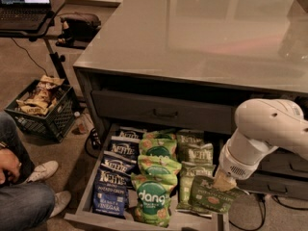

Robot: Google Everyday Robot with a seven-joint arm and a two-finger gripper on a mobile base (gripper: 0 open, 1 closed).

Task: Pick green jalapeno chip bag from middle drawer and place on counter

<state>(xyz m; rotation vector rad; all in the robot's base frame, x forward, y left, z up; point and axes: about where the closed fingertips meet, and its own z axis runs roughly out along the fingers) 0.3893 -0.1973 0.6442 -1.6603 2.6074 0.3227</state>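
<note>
The middle drawer [84, 192] is pulled open under the counter [192, 32]. It holds a left column of dark blue Kettle bags [113, 177], a middle column of bright green dang bags [151, 196] and a right column of olive-green bags [193, 154]. My gripper [224, 180], at the end of the white arm [264, 129], hangs over the drawer's front right corner. It is shut on the top edge of the green jalapeno chip bag [209, 197]. The bag hangs tilted, slightly above the other bags and partly past the drawer's right side.
A closed drawer with a small bar handle [165, 113] sits just above the open one. Narrower dark drawers [279, 186] are behind my arm at the right. A black crate of snack bags [41, 107], a seated person's leg and shoe [33, 191], and a laptop stand [26, 8] are at the left.
</note>
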